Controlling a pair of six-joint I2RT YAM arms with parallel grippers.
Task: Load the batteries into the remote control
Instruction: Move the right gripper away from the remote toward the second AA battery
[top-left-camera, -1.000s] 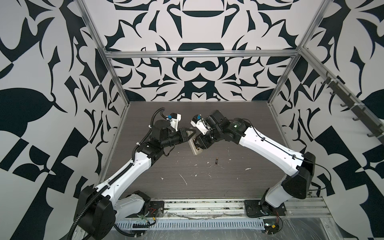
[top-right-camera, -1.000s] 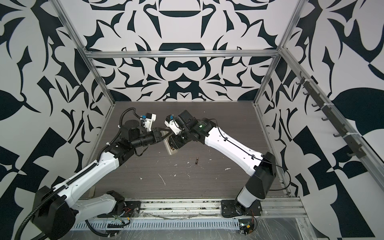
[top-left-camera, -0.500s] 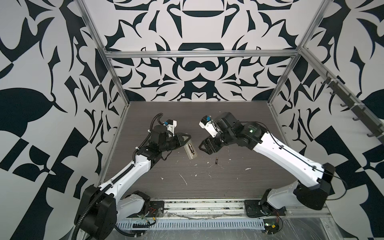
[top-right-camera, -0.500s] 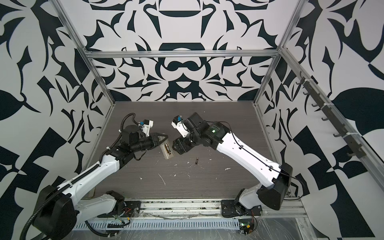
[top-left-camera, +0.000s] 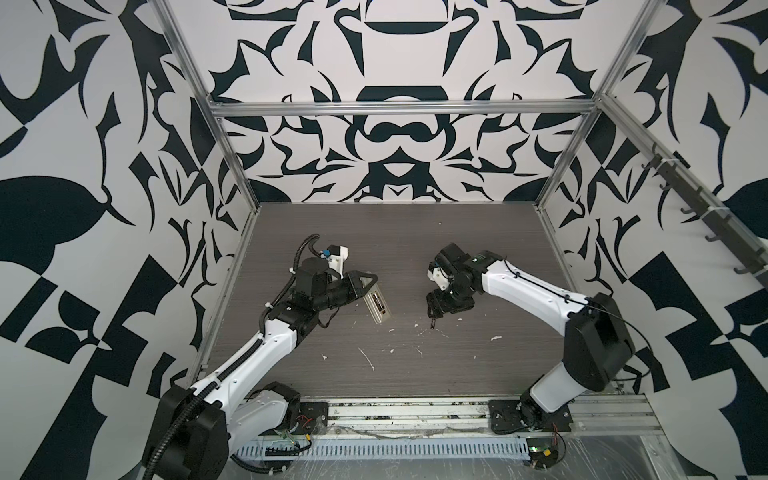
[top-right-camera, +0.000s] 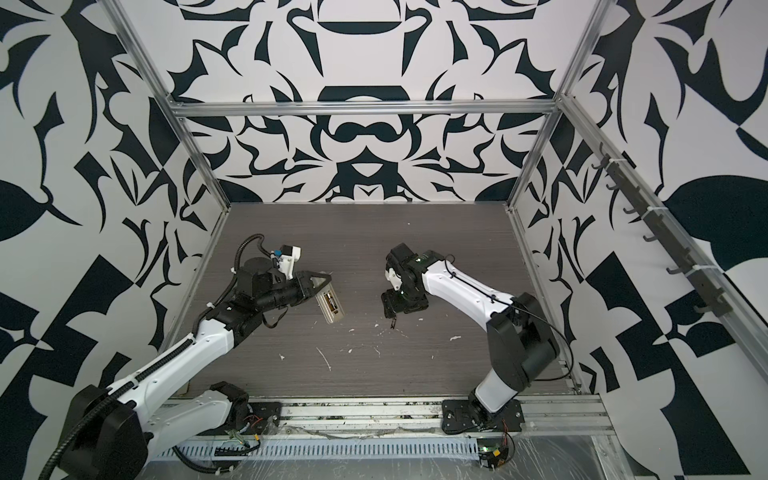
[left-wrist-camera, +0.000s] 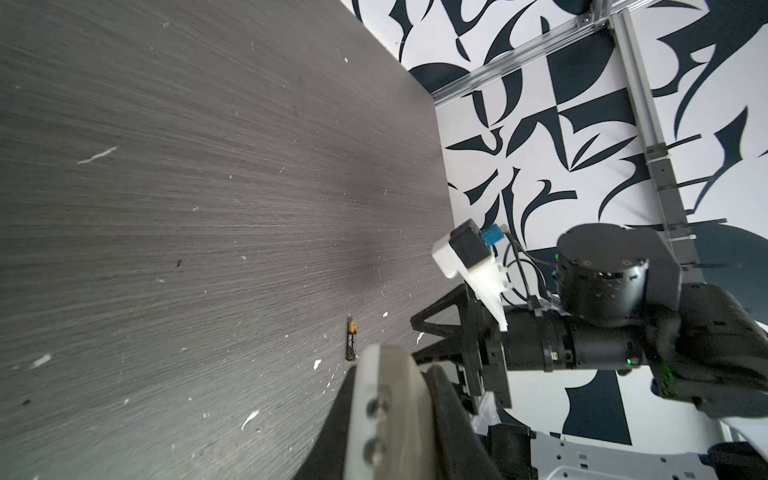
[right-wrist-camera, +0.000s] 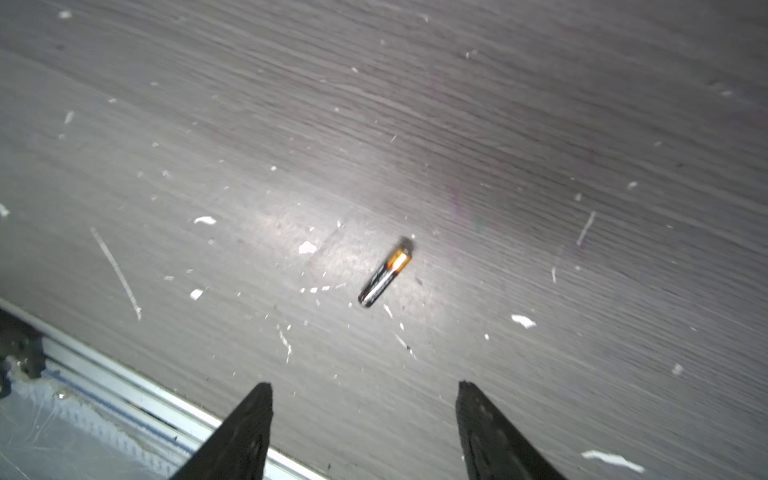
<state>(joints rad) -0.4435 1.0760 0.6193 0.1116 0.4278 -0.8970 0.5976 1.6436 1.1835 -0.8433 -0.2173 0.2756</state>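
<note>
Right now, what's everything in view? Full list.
table: one, dark grey woodgrain, cage floor
walls: three, black-and-white pattern, around table
flecks: many, white, scattered on table
remote: one, pale, in left pincer
battery: one, black and gold, flat on table ahead of right pincer; a dark-gold strip in the remote's recess may be another
left pincer: one, black, shut on remote
right pincer: one, black, open, empty

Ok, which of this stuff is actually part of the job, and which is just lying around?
Job: remote control, held by the left gripper; loose battery on the table, ahead of the open right gripper.
Lying about: white flecks on the table; hook rail on the side wall.
</note>
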